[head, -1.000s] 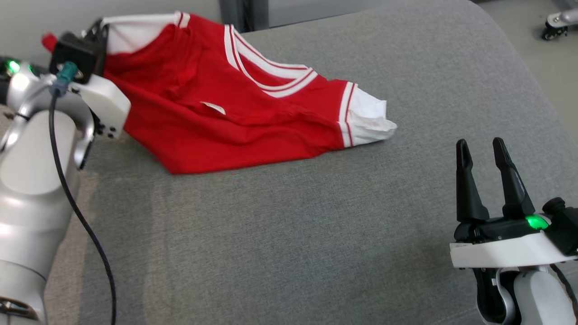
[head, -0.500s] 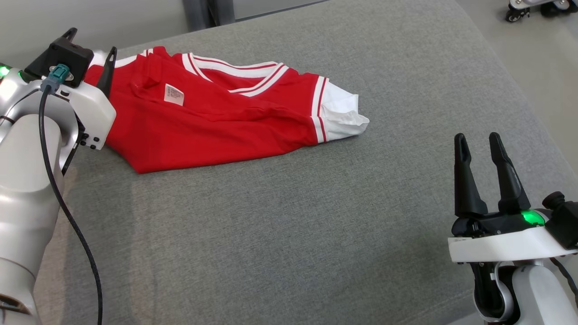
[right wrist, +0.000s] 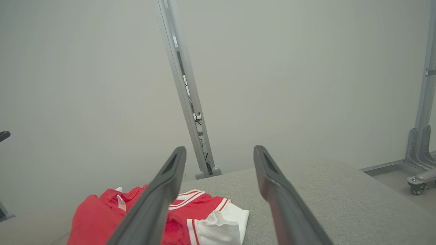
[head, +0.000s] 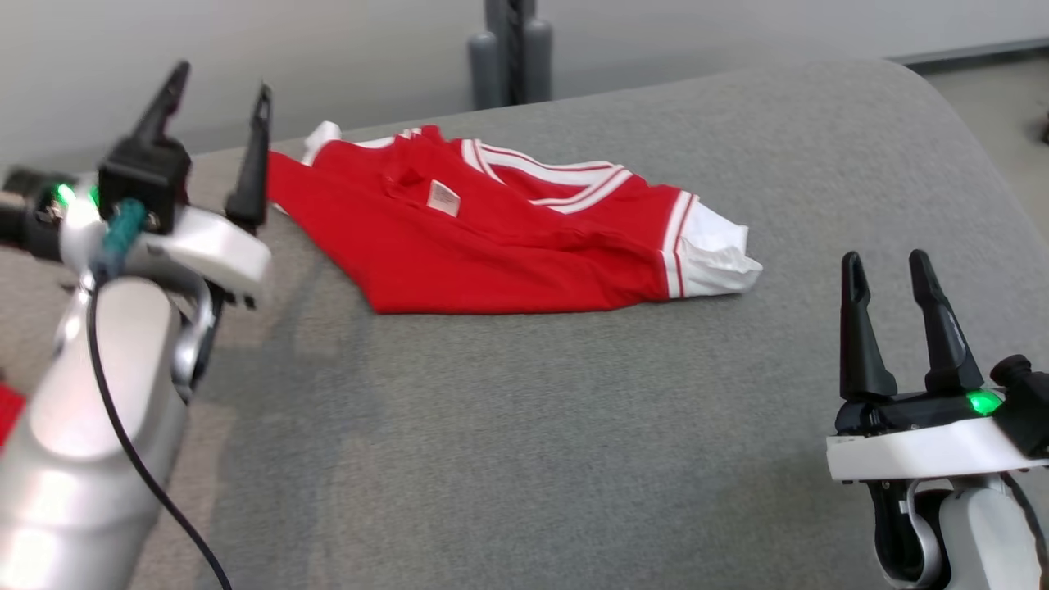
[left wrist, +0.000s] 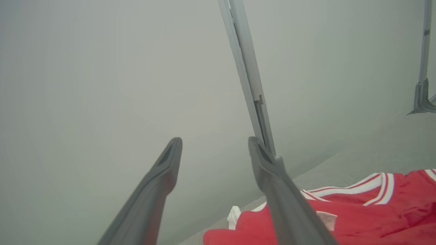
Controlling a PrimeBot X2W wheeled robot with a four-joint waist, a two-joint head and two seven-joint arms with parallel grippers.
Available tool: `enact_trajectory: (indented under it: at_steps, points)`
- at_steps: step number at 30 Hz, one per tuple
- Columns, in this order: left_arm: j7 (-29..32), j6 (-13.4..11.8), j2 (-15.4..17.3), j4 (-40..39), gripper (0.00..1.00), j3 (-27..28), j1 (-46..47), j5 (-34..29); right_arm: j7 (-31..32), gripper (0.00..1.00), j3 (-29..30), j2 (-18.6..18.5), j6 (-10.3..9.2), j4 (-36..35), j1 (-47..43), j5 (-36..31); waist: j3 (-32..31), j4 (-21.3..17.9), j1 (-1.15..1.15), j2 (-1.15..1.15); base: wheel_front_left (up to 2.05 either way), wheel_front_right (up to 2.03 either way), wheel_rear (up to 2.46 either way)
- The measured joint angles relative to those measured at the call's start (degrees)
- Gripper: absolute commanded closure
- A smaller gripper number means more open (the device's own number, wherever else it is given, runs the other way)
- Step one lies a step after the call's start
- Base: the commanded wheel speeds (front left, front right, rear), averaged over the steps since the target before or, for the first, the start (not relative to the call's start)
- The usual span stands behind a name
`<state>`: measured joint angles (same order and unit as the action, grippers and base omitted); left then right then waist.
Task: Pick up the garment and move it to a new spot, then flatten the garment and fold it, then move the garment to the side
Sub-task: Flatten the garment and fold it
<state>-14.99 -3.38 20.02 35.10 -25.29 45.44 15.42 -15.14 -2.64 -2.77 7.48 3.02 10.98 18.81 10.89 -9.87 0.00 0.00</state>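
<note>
The garment [head: 508,238], a red shirt with white striped trim and white sleeve ends, lies folded on the grey cushioned surface [head: 574,426] toward its far left. It also appears low in the left wrist view, garment [left wrist: 374,211], and in the right wrist view, garment [right wrist: 204,214]. My left gripper [head: 220,82] stands open just left of the garment's far left end, lifted off it, with nothing between its fingers. At the lower right, well apart from the garment, my right gripper [head: 889,266] is open and empty.
A grey metal post [head: 510,49] stands behind the surface against the pale wall. The surface's far right edge [head: 967,147] curves down toward the floor. A wheeled frame foot [right wrist: 417,178] sits on the floor at the right.
My left gripper has opened, let go of the garment and drawn back and up from it. The garment has settled loose and rumpled. The head camera has shifted.
</note>
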Motion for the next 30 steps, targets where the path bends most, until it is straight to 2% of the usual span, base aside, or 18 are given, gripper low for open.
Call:
enact_trajectory:
  at_steps: [2,3,6,8,10,14,18,23,26,30]
  points:
    - [0.00,-0.71,-0.56,-5.21,0.00,1.11,-4.95,0.65,0.00,0.00,-0.21,0.02,0.01,0.45,-0.32,-1.16,-1.03,1.63,0.00,0.00,0.00,0.00,0.00]
    - [0.00,-0.73,-1.59,-10.71,0.00,2.54,-10.28,2.29,0.00,0.00,-0.41,0.05,0.00,1.04,-0.69,-1.82,-2.01,3.33,0.00,0.00,0.00,0.00,0.00]
    - [0.00,-0.57,-2.69,-17.08,0.00,3.56,-18.27,2.32,0.00,0.00,-0.60,0.02,0.01,1.91,-1.01,-2.43,-3.32,5.93,0.00,0.00,0.00,0.00,0.00]
    - [-0.01,-1.88,-4.57,-21.85,0.00,5.60,-25.30,2.10,0.00,0.00,-1.61,-0.10,0.00,3.36,-1.01,-2.93,-4.47,8.40,0.00,0.00,0.00,0.00,0.00]
    - [-0.01,-1.72,-7.27,-26.80,0.00,7.02,-31.23,-0.51,0.01,0.00,-2.05,-0.91,0.00,6.33,-1.01,-3.16,-5.70,11.51,0.00,0.00,0.00,0.00,0.00]
    - [-0.01,-1.70,-10.21,-28.73,0.00,9.13,-35.90,-2.46,0.24,0.00,-3.34,-1.42,0.01,8.44,-0.30,-3.16,-6.48,14.29,0.00,0.00,0.00,0.00,0.00]
    - [0.00,0.13,-12.56,-29.39,0.00,9.68,-37.12,-4.47,1.07,0.00,-5.05,-2.85,0.00,9.53,2.12,-2.94,-6.51,16.91,0.00,0.00,0.00,0.00,0.00]
    - [0.00,2.67,-14.61,-29.54,0.00,9.51,-37.06,-7.08,5.97,0.00,-6.56,-3.88,0.00,13.52,11.93,-0.78,-5.00,20.87,0.00,0.00,0.00,0.00,0.00]
    - [0.00,3.72,-15.59,-29.42,0.00,9.05,-36.73,-7.73,8.55,0.00,-6.88,-4.67,0.01,18.25,18.59,0.93,-3.78,23.02,0.00,0.00,0.00,0.00,0.00]
    - [0.00,4.50,-16.60,-28.92,0.00,8.26,-36.44,-7.77,12.66,0.00,-5.05,-6.03,0.00,27.89,25.76,2.70,-2.10,26.39,0.00,0.00,0.00,0.00,0.00]
